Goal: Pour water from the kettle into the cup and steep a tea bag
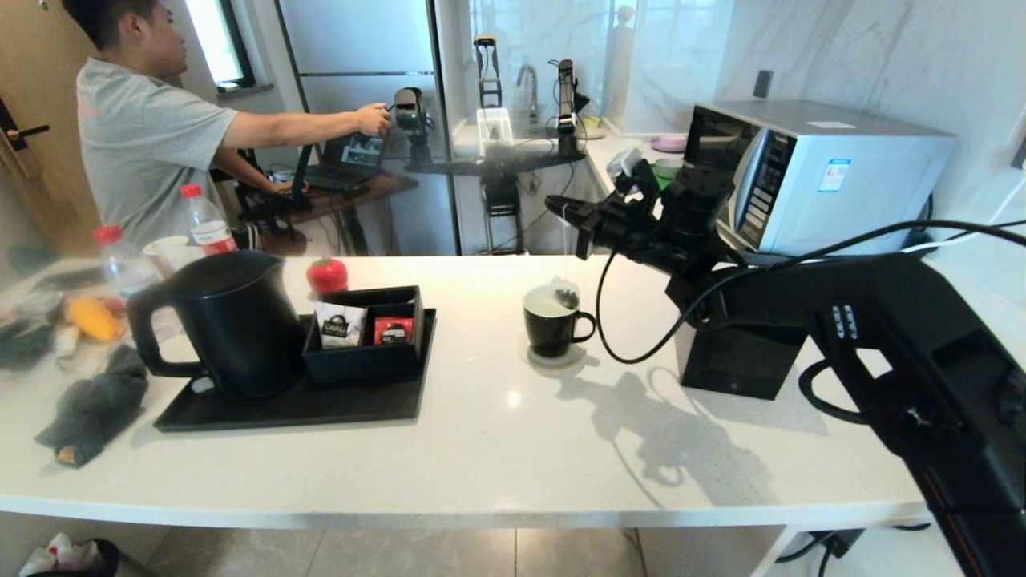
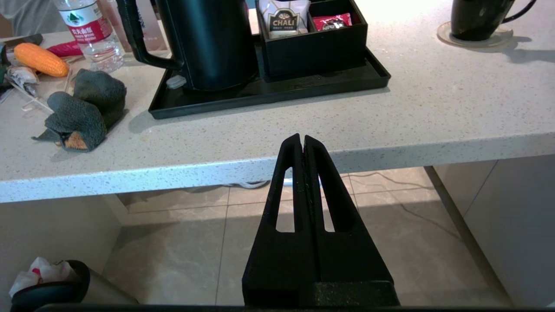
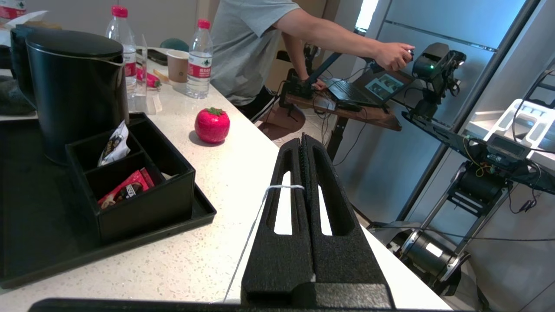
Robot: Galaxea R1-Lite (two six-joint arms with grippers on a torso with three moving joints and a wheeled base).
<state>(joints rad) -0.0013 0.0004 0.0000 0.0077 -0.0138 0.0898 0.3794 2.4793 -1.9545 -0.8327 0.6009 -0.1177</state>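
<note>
Black and pressed tight on the thin white string (image 3: 277, 187), the right gripper (image 1: 561, 210) hovers above the cup (image 1: 553, 322), the string running straight down to the tea bag (image 1: 566, 298) at its rim, the kettle (image 1: 224, 320) upright far left.

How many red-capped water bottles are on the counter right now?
2. One bottle stands at the counter's far left edge beside the corn; the other bottle stands behind the kettle, next to a paper cup. More could be hidden behind the kettle.
</note>
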